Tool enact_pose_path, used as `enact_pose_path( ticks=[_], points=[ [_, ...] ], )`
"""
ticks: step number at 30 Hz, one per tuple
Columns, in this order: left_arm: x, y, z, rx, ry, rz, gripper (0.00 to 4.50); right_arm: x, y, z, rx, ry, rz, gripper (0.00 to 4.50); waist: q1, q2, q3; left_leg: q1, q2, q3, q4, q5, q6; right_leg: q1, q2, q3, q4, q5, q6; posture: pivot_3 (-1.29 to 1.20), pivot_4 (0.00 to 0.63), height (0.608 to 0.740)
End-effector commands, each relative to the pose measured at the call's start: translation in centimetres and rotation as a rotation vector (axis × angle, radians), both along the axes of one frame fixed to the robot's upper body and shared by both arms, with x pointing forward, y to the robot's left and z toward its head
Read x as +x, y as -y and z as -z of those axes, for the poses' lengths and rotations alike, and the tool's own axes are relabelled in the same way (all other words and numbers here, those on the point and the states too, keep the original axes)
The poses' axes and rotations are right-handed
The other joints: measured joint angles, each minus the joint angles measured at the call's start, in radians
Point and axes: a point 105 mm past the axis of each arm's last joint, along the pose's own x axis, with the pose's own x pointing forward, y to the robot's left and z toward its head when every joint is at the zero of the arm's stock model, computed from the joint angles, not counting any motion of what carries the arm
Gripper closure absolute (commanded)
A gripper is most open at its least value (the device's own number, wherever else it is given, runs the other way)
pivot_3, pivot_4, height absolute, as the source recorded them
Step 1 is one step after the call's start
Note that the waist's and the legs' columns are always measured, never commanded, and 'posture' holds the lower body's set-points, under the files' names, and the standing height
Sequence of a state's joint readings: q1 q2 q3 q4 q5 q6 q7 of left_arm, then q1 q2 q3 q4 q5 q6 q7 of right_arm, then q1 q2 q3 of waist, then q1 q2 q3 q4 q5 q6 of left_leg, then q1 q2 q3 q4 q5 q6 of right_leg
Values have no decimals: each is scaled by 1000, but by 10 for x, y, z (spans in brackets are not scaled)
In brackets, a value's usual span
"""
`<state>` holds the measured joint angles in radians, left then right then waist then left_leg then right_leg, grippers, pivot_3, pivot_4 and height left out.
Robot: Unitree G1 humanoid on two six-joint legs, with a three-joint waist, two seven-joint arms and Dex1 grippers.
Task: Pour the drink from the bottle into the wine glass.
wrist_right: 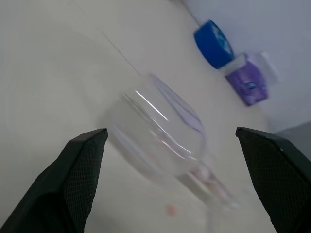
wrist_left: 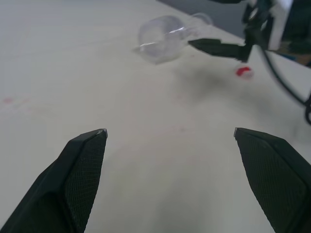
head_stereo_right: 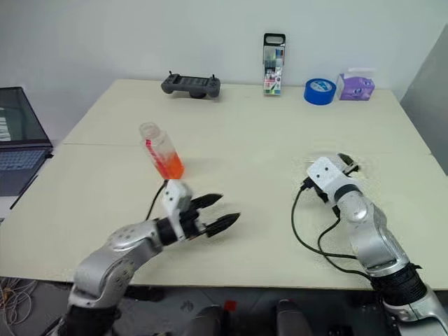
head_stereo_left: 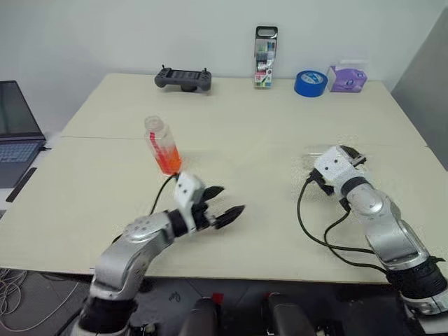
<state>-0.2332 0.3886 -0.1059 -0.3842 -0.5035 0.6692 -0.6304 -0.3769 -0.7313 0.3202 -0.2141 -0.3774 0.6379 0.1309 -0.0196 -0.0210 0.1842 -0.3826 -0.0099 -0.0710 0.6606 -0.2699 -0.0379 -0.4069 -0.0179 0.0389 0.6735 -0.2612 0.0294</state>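
The bottle (head_stereo_left: 162,148) stands left of the table's middle, leaning slightly, with no cap on it. The orange drink (head_stereo_left: 169,160) fills its lower half. My left gripper (head_stereo_left: 233,198) hovers open and empty just in front and to the right of it. The wine glass (wrist_right: 160,141) lies on its side on the right part of the table, also seen as the wine glass (wrist_left: 163,38) from the left wrist. My right gripper (wrist_right: 171,130) is open just in front of the glass, which lies ahead of its fingers, not held. A small red-and-white cap (wrist_left: 244,72) lies on the table beside the right gripper's fingers (wrist_left: 218,47).
Along the far edge stand a black game controller (head_stereo_left: 183,78), a tall marker case (head_stereo_left: 265,57), a blue tape roll (head_stereo_left: 310,82) and a purple box (head_stereo_left: 348,78). A laptop (head_stereo_left: 14,133) sits off the table's left side. Black cables (head_stereo_left: 318,231) trail from my right arm.
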Motion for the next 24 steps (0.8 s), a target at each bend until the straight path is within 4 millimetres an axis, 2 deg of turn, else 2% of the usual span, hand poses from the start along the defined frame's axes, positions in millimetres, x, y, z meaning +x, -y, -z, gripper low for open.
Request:
enact_pose_path(
  ticks=[1, 5, 11, 14, 22, 24],
  points=[
    [0, 16, -2, -1, 8, 48, 28, 15, 4, -7, -190, 84, -6, 0, -14, 0, 0, 0, 0, 0, 0, 0, 0, 0, 0, 0, 0, 2, -3, 0, 150, 740],
    [2, 11, 0, 19, 11, 49, 28, 27, 17, 8, -275, 18, -3, 0, -22, 0, 0, 1, 2, 2, -1, 0, 0, -2, 2, 2, 1, 2, -3, 0, 150, 740],
    [7, 5, -6, 15, 25, 27, 28, 47, 22, 15, -332, 5, 2, 0, -19, 0, 0, 0, 1, 2, 0, 0, 0, -2, 5, 2, 1, 2, -3, 0, 150, 740],
    [7, 6, -11, 0, 33, 24, 28, 61, 28, 13, -351, 24, 30, 0, -19, -1, 0, 0, 1, 2, 1, 0, 0, -2, 5, 3, 1, 2, -3, 0, 150, 740],
    [6, 6, -12, 5, 37, 20, 28, 80, 38, 24, -405, -14, 40, 0, -17, -1, 0, 1, 1, 4, 1, 0, 0, -1, 5, 4, 2, 2, -4, 0, 150, 740],
    [6, 6, -13, 7, 39, 18, 0, 82, 39, 29, -424, -29, 28, 364, -16, -1, 0, 1, 1, 5, 1, 0, 0, -1, 5, 4, 2, 2, -4, 0, 150, 740]
  ],
)
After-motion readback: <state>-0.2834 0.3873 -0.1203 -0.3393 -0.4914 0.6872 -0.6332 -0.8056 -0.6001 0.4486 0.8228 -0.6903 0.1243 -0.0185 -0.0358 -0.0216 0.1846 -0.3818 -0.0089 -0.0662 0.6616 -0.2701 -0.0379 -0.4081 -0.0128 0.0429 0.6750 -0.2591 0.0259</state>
